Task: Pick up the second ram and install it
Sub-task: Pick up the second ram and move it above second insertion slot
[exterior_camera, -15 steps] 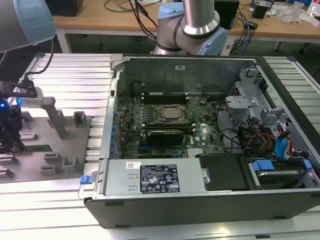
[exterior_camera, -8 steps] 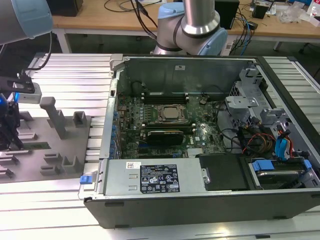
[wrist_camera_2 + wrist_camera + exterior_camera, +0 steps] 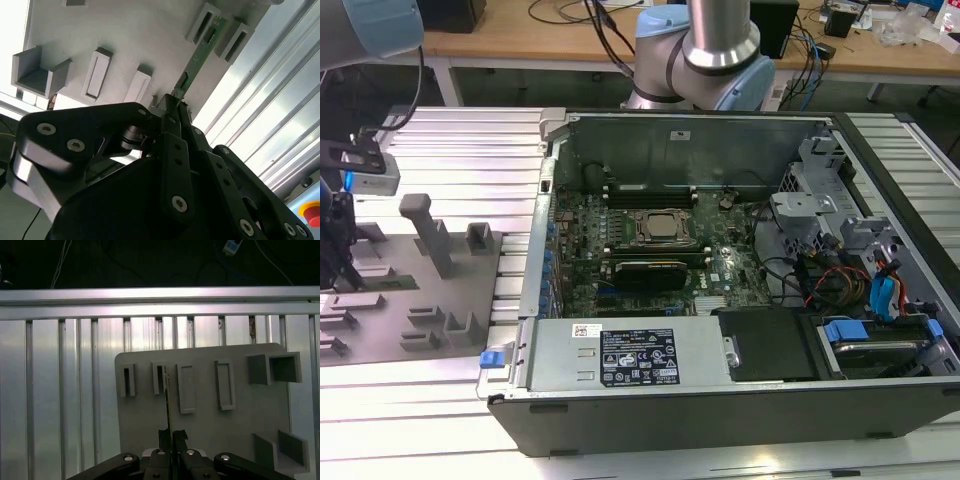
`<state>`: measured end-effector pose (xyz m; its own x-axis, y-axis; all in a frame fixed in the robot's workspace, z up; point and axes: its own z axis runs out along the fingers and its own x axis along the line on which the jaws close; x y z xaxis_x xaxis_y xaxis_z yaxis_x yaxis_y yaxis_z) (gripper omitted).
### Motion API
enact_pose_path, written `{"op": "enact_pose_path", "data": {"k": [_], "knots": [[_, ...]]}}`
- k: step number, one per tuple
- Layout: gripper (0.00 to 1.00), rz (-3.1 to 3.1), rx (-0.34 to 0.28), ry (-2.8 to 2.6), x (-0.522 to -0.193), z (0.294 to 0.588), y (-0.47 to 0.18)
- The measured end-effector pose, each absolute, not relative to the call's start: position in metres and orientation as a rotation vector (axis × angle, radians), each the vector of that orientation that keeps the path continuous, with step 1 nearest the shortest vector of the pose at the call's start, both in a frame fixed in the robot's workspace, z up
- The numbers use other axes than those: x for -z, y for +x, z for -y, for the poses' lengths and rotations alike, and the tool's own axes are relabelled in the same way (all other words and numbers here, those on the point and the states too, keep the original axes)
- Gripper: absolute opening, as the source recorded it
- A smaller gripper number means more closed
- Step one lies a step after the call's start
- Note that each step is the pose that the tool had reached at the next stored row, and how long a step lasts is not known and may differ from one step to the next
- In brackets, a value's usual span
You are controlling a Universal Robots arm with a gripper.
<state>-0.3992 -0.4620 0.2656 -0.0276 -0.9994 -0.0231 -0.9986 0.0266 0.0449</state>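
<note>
Pinching the second ram (image 3: 196, 60) at one end, the gripper (image 3: 175, 101) holds its other end above grey blocks (image 3: 200, 25).

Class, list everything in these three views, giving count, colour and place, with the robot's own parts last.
table: one, silver, slotted, under everything
fixture plate: one, grey, on the table at the exterior view's left
second ram: one, green, held in the gripper above the fixture plate
computer case: one, black, open, on the table
motherboard: one, green, inside the computer case
arm: two, grey and blue, one beyond the computer case, one at the exterior view's upper left
gripper: one, black, shut on the second ram
</note>
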Motion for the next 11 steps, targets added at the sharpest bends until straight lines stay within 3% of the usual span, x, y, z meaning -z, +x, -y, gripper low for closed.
{"op": "enact_pose_path", "data": {"k": [11], "knots": [[0.14,2.24,0.075,2.18,-0.284,0.462,-0.399]]}}
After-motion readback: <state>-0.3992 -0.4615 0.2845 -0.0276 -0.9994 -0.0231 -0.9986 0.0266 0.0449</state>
